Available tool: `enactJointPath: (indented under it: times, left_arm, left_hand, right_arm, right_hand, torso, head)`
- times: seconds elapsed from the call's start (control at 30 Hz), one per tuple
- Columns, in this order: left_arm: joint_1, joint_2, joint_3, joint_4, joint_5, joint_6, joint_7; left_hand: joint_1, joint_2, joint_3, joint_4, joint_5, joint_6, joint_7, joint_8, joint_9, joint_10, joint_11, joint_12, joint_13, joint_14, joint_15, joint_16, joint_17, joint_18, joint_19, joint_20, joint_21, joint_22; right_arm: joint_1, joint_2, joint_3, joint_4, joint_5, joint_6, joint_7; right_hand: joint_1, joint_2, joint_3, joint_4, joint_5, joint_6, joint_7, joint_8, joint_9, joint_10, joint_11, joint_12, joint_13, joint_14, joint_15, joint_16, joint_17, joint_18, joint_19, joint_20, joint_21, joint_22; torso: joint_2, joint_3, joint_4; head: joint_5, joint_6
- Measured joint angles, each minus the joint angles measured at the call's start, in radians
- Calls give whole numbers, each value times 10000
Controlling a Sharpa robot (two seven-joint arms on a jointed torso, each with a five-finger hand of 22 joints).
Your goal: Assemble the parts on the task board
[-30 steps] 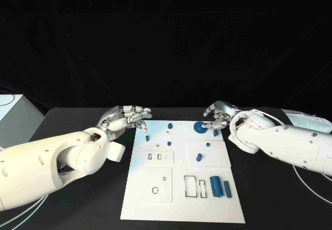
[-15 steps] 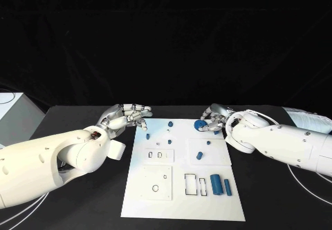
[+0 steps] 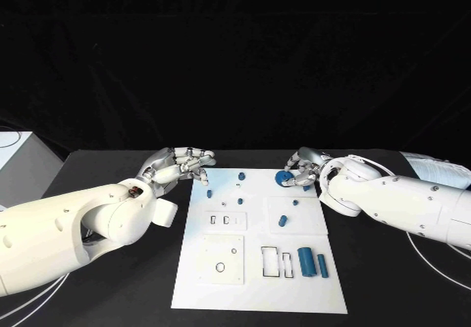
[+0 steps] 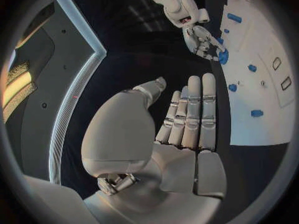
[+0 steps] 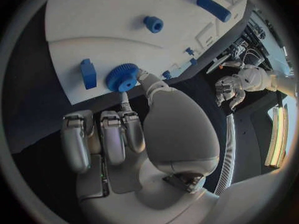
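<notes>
The white task board [image 3: 260,272] lies in the middle of the black table. A blue gear [image 3: 284,178] sits near its far right corner; my right hand [image 3: 304,166] pinches the blue gear [image 5: 121,78] between thumb and a finger, the other fingers curled in. A small blue block [image 5: 88,73] lies just beside it. My left hand [image 3: 182,165] hovers at the board's far left corner and holds nothing, its fingers [image 4: 190,109] stretched out side by side. Small blue pegs [image 3: 241,176] and two blue cylinders [image 3: 306,261] are spread over the board.
A white box [image 3: 15,160] stands at the table's left edge. A pale object [image 3: 437,170] lies at the far right behind my right arm. White cables [image 3: 432,262] trail over the table on the right.
My right hand has shifted slightly at the blue gear, which stays in place. The left hand has barely shifted at the board's far left corner.
</notes>
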Motion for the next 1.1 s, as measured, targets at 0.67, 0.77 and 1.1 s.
enactJointPath:
  times: [0.67,0.77,1.1]
  left_arm:
    - [0,-18,0,3,2,10,-3]
    - [0,-21,0,5,3,13,-4]
    - [0,-28,0,9,3,25,-5]
  left_hand:
    - [0,0,0,0,0,0,0,0,7,0,0,0,5,0,0,-1,9,0,0,0,6,12]
    - [0,0,0,0,0,0,0,0,7,0,0,0,5,0,0,-1,8,0,0,1,6,11]
    - [0,0,0,0,0,0,0,0,6,0,0,0,4,0,0,-1,7,0,0,0,5,10]
  right_arm:
    - [-11,158,-7,-292,-126,87,-37]
    - [-11,159,-4,-290,-236,134,-38]
    - [-21,131,-9,-161,-671,180,-44]
  right_hand:
    - [308,14,471,-109,175,1,-1,38,-32,-4,-3,0,-1,1,0,0,-2,1,0,-1,-1,6]
    - [348,-33,645,-167,175,1,-1,38,-54,-5,-3,0,-2,0,0,0,-2,1,0,-1,-1,6]
    - [450,-137,1960,-462,599,436,-37,195,-152,-5,-3,10,-2,1,0,0,-3,2,-13,59,-1,5]
  torso:
    - [11,-1,7]
    - [10,1,1]
    - [4,5,-2]
  head:
    - [16,-30]
    - [17,-43]
    - [16,-58]
